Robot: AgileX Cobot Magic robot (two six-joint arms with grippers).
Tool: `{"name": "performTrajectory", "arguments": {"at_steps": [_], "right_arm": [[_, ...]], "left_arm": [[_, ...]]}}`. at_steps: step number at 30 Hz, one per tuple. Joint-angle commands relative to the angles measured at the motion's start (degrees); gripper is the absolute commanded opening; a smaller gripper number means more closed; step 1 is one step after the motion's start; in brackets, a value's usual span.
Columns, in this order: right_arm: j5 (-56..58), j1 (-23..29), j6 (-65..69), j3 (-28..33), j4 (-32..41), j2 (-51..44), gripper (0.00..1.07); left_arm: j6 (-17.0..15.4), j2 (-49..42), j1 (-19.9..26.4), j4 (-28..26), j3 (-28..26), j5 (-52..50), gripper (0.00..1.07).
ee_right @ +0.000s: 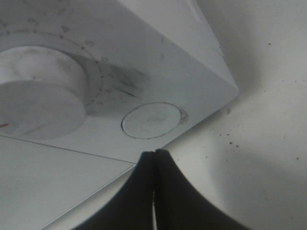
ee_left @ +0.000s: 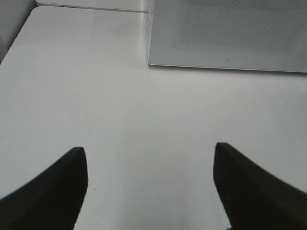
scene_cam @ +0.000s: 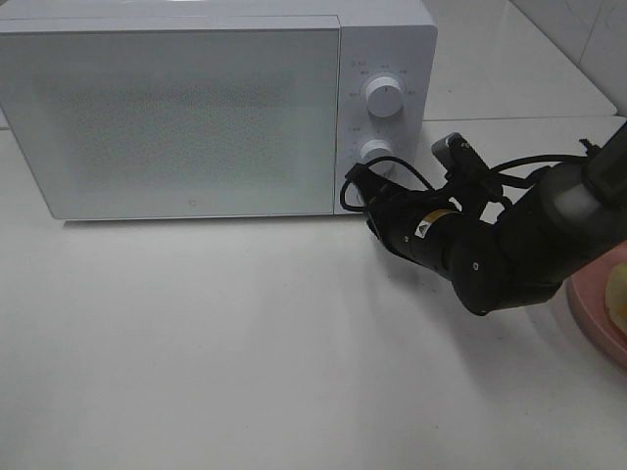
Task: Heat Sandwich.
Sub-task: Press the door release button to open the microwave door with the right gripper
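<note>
Left pincer [ee_left: 148,149] hangs spread over the desk [ee_left: 144,96]. Microwave [scene_cam: 196,117] door is shut. Right pincer [ee_right: 154,155], pressed together, points at its round button [ee_right: 151,120]. Door-opening step, likely: push straight in. Sandwich [scene_cam: 618,294] lies at the desk's right edge.

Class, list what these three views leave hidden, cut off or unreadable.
- Sandwich: exterior high, cut off by the right edge; only a sliver shows.
- Microwave interior: behind its shut door, every view.
- Dial markings: too small in exterior high, blurred in right wrist.
</note>
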Motion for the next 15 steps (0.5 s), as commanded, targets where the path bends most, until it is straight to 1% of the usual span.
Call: {"name": "performTrajectory", "arguments": {"at_steps": [1,5,8,14,15], "right_arm": [[-0.74,-0.06,-0.23,-0.46,0.92,-0.11,0.00],[-0.17,-1.20,-0.63,-0.97,0.40,0.00,0.00],[0.52,-2.75,-0.29,-1.83,-1.83,0.52,0.00],[0.63,-2.75,-0.46,-2.41,-1.66,0.97,0.01],[0.63,-2.75,-0.40,-3.38,-1.72,1.83,0.01]], "left_arm": [[-0.11,-1.38,0.29,0.00,0.06,-0.52,0.70],[-0.11,-1.38,0.29,0.00,0.06,-0.52,0.70],[-0.11,-1.38,0.29,0.00,0.06,-0.52,0.70],[-0.11,-1.38,0.29,0.00,0.06,-0.52,0.70],[-0.11,-1.38,0.29,0.00,0.06,-0.52,0.70]]}}
